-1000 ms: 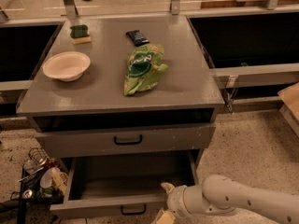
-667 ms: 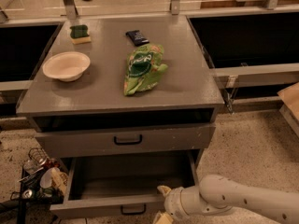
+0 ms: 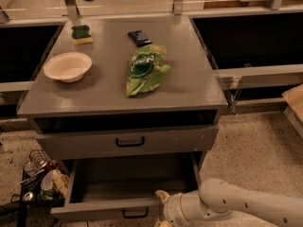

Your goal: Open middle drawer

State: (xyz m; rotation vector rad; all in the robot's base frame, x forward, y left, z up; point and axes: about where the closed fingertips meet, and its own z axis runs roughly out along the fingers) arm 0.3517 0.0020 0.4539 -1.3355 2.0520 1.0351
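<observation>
Your middle drawer (image 3: 128,181) stands pulled well out under the cabinet top (image 3: 189,86), its front panel close to the view's bottom edge. Bare speckled floor (image 3: 255,145) lies to its right, and a wire basket (image 3: 35,176) crowds its left side. Your gripper (image 3: 160,210) sits at the panel's right end, just right of the black handle (image 3: 135,213), with its fingers spread and grasping nothing. One more drawer (image 3: 71,144) shows above. On top are one bowl (image 3: 67,66), one sponge (image 3: 82,34), one green bag (image 3: 146,69) and one dark packet (image 3: 139,38).

light: dim, warm | shadows: deep under tabletop (image 3: 189,86) | gripper (image 3: 161,211): pale, bottom edge
</observation>
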